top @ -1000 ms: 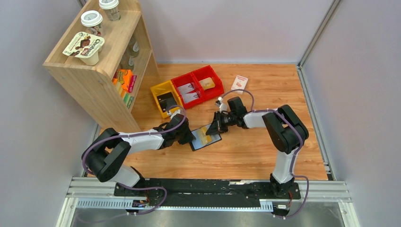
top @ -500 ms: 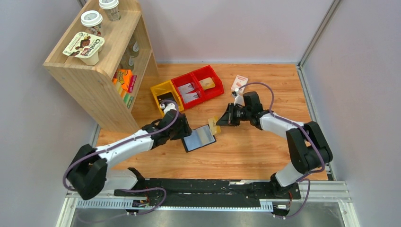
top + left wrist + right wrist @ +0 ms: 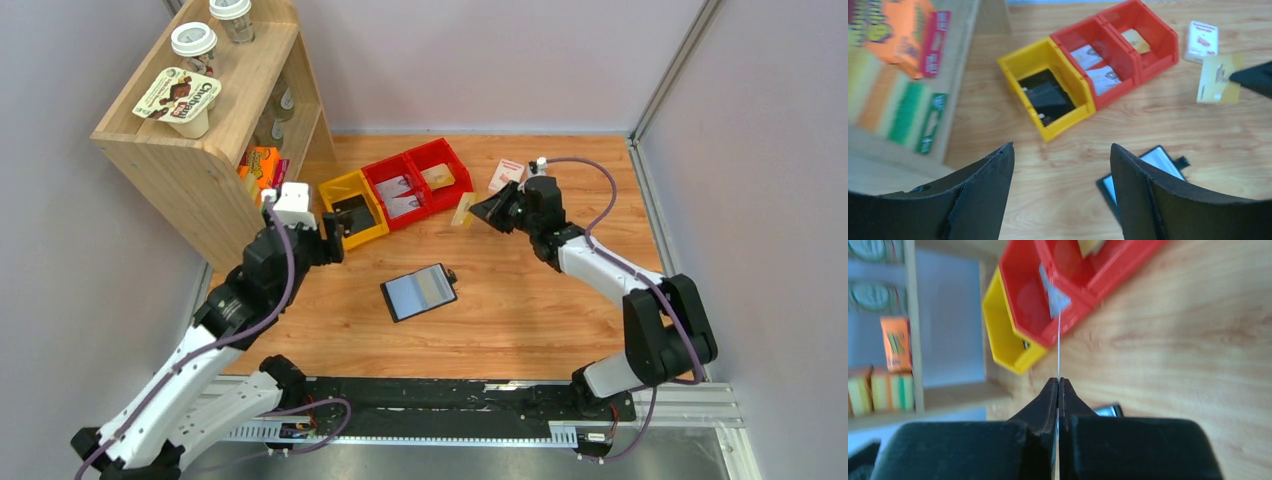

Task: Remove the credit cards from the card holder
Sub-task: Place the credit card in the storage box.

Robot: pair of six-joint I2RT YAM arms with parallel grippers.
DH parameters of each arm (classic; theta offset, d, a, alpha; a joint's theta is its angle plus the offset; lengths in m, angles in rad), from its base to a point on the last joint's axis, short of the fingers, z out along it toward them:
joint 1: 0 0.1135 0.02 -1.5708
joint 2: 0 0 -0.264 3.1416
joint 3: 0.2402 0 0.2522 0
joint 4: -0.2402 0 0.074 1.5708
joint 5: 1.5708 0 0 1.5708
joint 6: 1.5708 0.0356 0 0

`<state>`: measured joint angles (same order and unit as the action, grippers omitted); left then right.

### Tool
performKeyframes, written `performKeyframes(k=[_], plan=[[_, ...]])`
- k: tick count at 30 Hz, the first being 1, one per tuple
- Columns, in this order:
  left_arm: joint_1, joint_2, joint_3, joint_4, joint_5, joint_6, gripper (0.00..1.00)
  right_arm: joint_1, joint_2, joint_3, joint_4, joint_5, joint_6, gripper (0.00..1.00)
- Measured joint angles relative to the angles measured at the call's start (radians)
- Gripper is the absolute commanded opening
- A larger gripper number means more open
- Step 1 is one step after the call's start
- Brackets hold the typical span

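The right claw is closed on one tan card. The left claw is wide open and empty.

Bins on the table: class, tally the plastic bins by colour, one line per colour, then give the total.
Yellow bins: 1
Red bins: 2
Total: 3
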<state>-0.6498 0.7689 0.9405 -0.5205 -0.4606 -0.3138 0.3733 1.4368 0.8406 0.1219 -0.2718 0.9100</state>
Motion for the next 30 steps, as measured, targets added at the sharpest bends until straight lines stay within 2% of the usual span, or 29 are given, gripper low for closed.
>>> performKeyframes(k=[5,8,18,30], plan=[[0.0,-0.203,-0.127,0.051,-0.077,0.139,0.79,0.018,0.153,0.13,0.076,0.164,0.116,0.0],[0.0,-0.274,-0.188,0.072,-0.1,0.187,0.79,0.039,0.249,0.209,0.111,0.263,0.167,0.0],[0.007,-0.319,-0.22,0.099,-0.116,0.224,0.79,0.119,0.53,0.438,0.146,0.55,0.277,0.0],[0.034,-0.324,-0.22,0.1,-0.106,0.227,0.79,0.168,0.742,0.673,0.08,0.695,0.354,0.0]])
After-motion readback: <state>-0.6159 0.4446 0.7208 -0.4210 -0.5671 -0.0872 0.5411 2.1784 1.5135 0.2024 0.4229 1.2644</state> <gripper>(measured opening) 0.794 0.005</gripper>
